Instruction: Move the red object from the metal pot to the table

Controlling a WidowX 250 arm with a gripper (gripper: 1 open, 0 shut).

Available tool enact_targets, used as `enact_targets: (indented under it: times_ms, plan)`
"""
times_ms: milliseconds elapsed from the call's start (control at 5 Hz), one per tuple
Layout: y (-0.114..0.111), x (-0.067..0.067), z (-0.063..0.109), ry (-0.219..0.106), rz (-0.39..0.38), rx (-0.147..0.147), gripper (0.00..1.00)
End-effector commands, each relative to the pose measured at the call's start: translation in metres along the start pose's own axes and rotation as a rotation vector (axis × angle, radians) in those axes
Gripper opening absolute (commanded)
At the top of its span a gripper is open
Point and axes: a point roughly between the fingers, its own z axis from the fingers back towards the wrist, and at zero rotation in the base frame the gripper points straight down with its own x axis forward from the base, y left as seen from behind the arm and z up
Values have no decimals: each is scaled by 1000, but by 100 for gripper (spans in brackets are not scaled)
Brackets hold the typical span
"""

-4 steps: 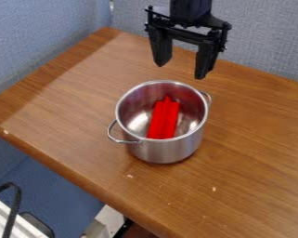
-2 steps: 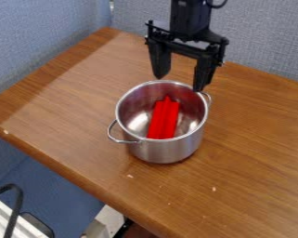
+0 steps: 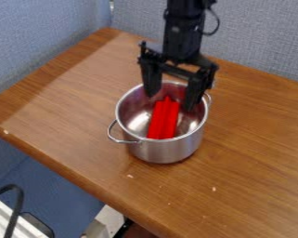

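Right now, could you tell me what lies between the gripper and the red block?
Nothing: in the camera view the open gripper hangs directly over the red block inside the pot.

Arm cut off by top edge at 12 o'clock, upper part out of view; gripper (image 3: 177,90) fingertips (image 3: 150,87) overlap far rim of metal pot (image 3: 145,144), contact with pot or block not tellable; top end of red object (image 3: 166,117) in view between gripper fingers, lower end sunk below near rim; pot's far-side handle partly hidden; table (image 3: 64,93) cut off at right edge, 3 o'clock; dark object at 7 o'clock clipped by bottom-left corner, too little visible to identify.
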Motion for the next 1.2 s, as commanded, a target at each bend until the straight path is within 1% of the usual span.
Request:
enact_targets:
  times_ms: [0,200,600,800,1000]
  plan:
    - [11,-4,6,-48,7,16,100]
    - [13,-5,-1,-55,2,20,100]
    - [17,-2,-10,-93,18,17,100]
    - [18,1,-12,-106,26,14,0]
    - [18,2,-13,-109,35,13,0]
